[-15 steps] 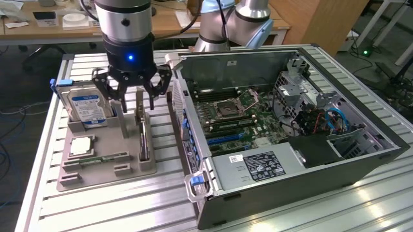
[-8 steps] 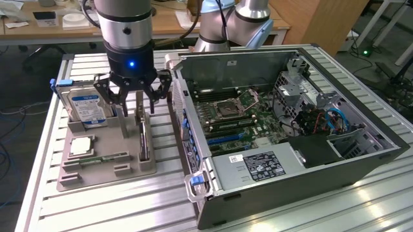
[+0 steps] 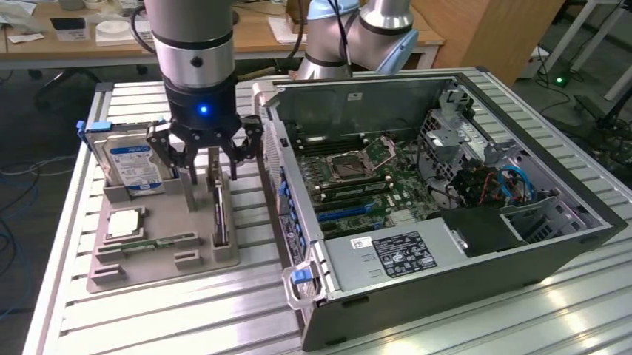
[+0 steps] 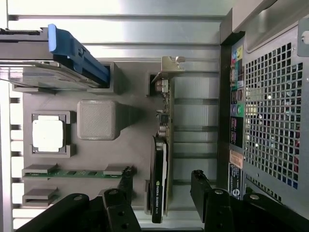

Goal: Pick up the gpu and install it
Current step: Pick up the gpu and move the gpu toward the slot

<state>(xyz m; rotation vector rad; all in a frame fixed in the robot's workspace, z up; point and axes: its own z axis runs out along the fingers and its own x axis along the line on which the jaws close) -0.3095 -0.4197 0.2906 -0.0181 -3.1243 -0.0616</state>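
Computer case: lies on its side just beside the grey parts holder, with the panel off and the motherboard facing up, presumably so a card can be pressed in from above. The grey parts holder has moulded pockets that keep each part in a fixed, reachable pose. Gripper: hangs over the holder's case-side slot, jaws spread wide, holding nothing. Hard drive: stands on edge in the holder's corner pocket, on the side away from the case. Gpu: stands on its long edge in the holder's slot nearest the case, top edge exposed for a pinch. It sits directly beneath the gripper, flanked by the fingers, with no contact evident. Processor: lies flat in a holder recess. Memory stick: sits on edge in a holder groove beside the processor.
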